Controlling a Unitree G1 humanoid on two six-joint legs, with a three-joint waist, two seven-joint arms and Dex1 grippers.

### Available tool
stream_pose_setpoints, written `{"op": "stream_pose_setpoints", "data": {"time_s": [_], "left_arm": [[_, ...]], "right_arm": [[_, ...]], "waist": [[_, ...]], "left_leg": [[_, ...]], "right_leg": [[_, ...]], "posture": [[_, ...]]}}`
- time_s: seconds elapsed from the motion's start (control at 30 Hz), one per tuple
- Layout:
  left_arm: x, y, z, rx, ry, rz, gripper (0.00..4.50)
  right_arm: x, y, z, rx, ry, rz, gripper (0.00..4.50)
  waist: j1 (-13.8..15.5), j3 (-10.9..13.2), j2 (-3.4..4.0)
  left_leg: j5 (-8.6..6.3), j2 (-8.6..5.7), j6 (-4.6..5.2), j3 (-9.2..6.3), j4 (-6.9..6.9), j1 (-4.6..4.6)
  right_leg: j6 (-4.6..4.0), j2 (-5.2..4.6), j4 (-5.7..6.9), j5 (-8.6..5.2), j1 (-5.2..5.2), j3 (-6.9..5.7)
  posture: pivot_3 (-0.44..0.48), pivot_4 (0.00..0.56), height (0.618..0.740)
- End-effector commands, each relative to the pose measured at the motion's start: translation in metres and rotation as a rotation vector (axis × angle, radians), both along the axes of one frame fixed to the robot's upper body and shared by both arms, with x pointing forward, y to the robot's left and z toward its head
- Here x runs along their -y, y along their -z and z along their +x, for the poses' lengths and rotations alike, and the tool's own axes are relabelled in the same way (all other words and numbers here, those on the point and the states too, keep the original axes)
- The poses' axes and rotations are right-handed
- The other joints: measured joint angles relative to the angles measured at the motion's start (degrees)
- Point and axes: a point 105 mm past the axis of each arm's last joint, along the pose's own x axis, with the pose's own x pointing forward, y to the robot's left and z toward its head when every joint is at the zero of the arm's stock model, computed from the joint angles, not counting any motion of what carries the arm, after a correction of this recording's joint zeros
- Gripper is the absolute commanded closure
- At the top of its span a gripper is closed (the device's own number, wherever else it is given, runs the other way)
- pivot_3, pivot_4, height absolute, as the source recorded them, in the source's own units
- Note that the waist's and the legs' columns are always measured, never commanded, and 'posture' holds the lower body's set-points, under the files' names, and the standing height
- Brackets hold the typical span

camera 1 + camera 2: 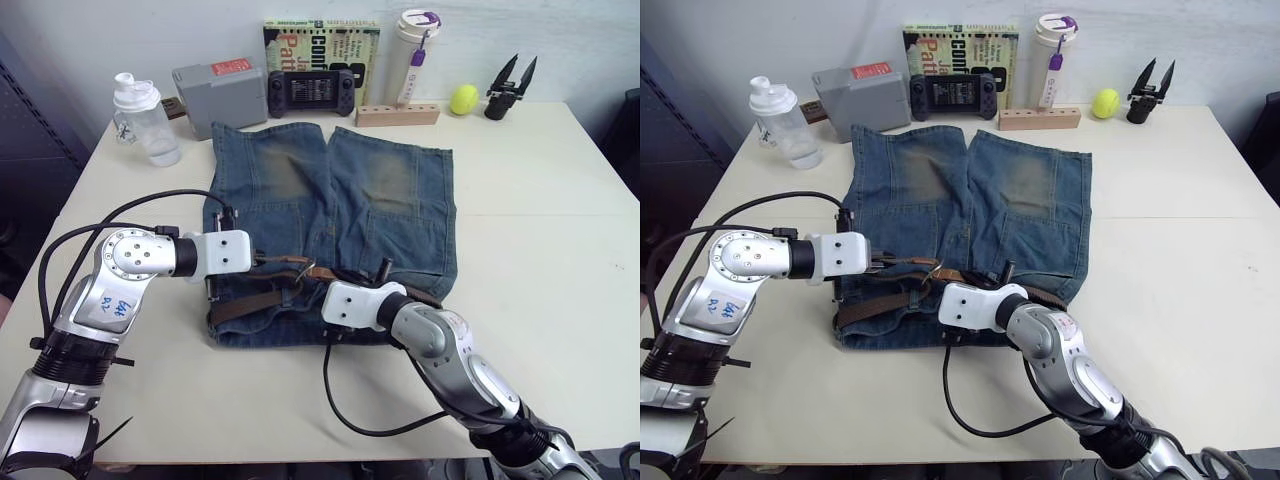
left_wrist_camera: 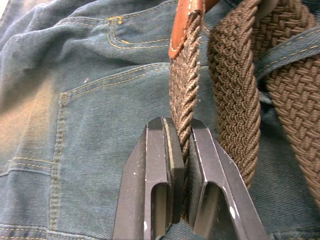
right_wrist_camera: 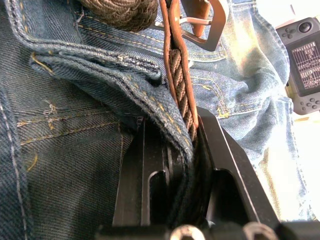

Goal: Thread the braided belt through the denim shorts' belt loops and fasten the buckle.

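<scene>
Braided belt [image 2: 186,90], brown woven, pinched by left gripper [image 2: 182,150]; right gripper [image 3: 172,145] clamps denim waistband and belt.

I'm seeing the belt [image 1: 262,298] passing under both arms, its run along the shorts' [image 1: 330,190] waistband visible; the buckle [image 3: 202,22] is in view between the grippers.

I see the left gripper [image 2: 181,145] clamped on the braided belt [image 2: 186,75], forearm reaching in from nine o'clock. The right gripper [image 3: 172,145] pinches belt and waistband of the denim shorts [image 3: 75,130] together, arm entering from five o'clock.
</scene>
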Motion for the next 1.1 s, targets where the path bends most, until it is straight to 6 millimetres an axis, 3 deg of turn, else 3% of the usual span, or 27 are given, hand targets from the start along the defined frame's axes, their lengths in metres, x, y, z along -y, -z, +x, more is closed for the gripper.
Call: {"op": "stream_pose_setpoints", "data": {"time_s": [0.03,0.53,1.1], "left_arm": [[0.003,-0.009,-0.003,0.044,0.035,0.045,4.5],[-0.006,-0.027,-0.001,0.092,0.076,0.136,4.5],[0.004,-0.024,0.003,0.104,0.142,0.191,4.5]], "right_arm": [[-0.006,-0.015,-0.002,0.06,-0.033,0.027,4.44],[-0.005,-0.014,-0.002,0.06,-0.034,0.026,4.44],[-0.009,-0.021,-0.002,0.092,-0.06,0.03,4.44]], "waist": [[-0.01,0.0,0.0],[-0.04,0.0,-0.01],[0.0,0.0,-0.01]], "left_leg": [[0.0,0.0,0.0,0.0,0.0,0.0],[0.0,0.0,0.0,0.02,-0.01,0.0],[0.0,0.0,0.0,0.03,0.0,0.0]], "right_leg": [[0.0,0.0,0.0,0.0,0.0,0.0],[0.0,0.0,0.02,0.0,-0.02,0.01],[0.0,0.0,0.03,0.0,-0.03,0.0]], "posture": [[0.0,0.15,0.731],[0.0,0.15,0.731],[0.0,0.15,0.731]]}}
